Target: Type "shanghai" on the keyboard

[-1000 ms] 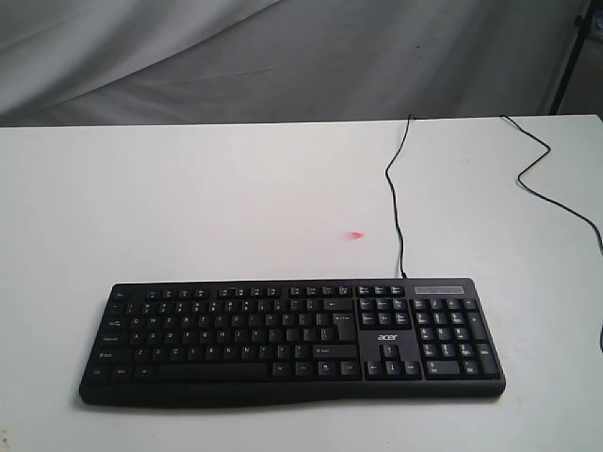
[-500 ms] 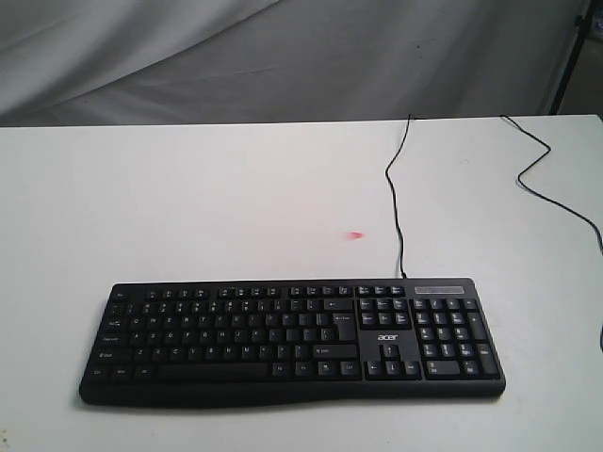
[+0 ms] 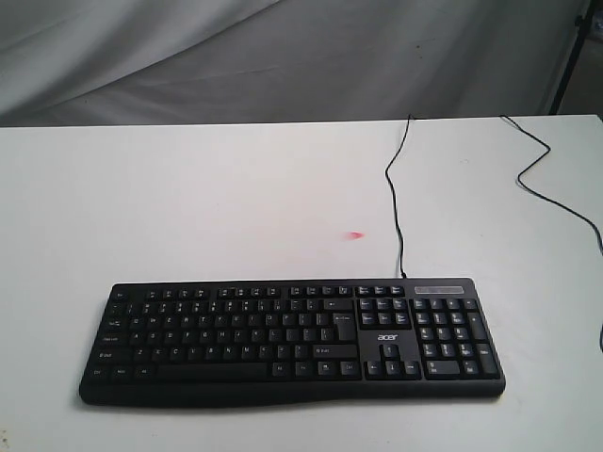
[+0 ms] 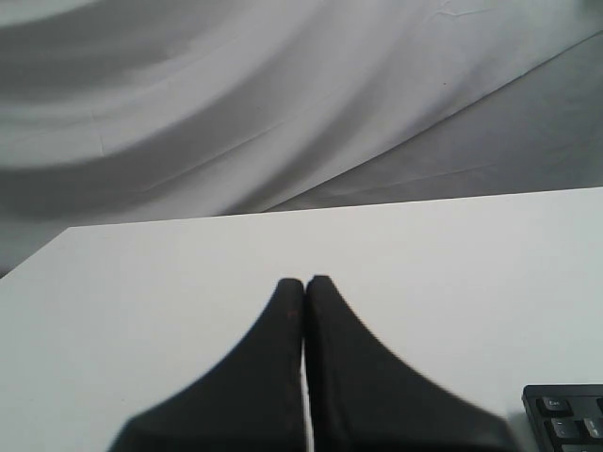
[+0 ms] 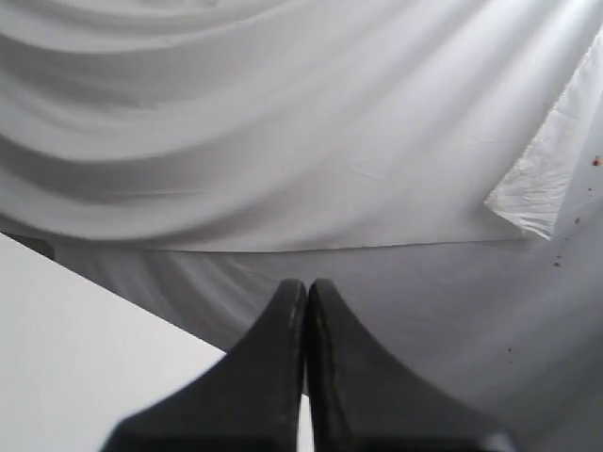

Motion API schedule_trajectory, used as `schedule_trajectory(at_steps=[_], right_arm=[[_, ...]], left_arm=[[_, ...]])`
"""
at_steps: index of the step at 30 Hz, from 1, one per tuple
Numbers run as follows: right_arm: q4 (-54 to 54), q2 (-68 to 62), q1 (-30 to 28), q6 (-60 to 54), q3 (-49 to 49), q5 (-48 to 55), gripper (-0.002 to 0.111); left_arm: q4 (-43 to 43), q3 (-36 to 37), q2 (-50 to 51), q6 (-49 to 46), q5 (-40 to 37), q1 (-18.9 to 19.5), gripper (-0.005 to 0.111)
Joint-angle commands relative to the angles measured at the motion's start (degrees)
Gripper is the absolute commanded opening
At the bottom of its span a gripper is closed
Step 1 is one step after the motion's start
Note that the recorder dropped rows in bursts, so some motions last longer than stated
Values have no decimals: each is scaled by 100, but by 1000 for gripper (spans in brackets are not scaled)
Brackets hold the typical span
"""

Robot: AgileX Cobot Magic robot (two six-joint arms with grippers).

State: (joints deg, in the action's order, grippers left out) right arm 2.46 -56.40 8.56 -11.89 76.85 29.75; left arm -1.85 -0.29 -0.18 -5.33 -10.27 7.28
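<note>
The black keyboard (image 3: 292,341) lies flat near the front of the white table (image 3: 188,207), number pad to the right, white "acer" logo above the arrow keys. Its thin black cable (image 3: 396,188) runs back over the far table edge. Neither arm shows in the exterior view. In the left wrist view my left gripper (image 4: 304,281) is shut with nothing in it, over bare table, and a corner of the keyboard (image 4: 565,419) shows at the frame's edge. In the right wrist view my right gripper (image 5: 306,282) is shut and empty, pointing past the table's edge toward grey cloth.
A small pink mark (image 3: 355,235) sits on the table behind the keyboard. A second black cable (image 3: 551,184) snakes across the right of the table. Grey draped cloth (image 3: 283,56) hangs behind. A dark stand leg (image 3: 568,56) rises at the far right.
</note>
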Motion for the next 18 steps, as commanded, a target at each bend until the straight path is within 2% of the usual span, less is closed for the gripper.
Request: schedule_trajectory(at_steps=[1, 5, 10, 18], right_arm=[[-172, 467, -184, 107, -1024, -886, 0], [-160, 948, -337, 476, -2095, -1943, 0], [-194, 1496, -580, 603, -3165, -2677, 0], [-246, 2460, -1201, 1099, -4300, -2842, 0]], left_arm=[[3, 29, 18, 16, 30, -22, 1], [3, 29, 18, 16, 30, -22, 1], [3, 29, 18, 16, 30, -22, 1], [3, 29, 18, 16, 30, -22, 1]])
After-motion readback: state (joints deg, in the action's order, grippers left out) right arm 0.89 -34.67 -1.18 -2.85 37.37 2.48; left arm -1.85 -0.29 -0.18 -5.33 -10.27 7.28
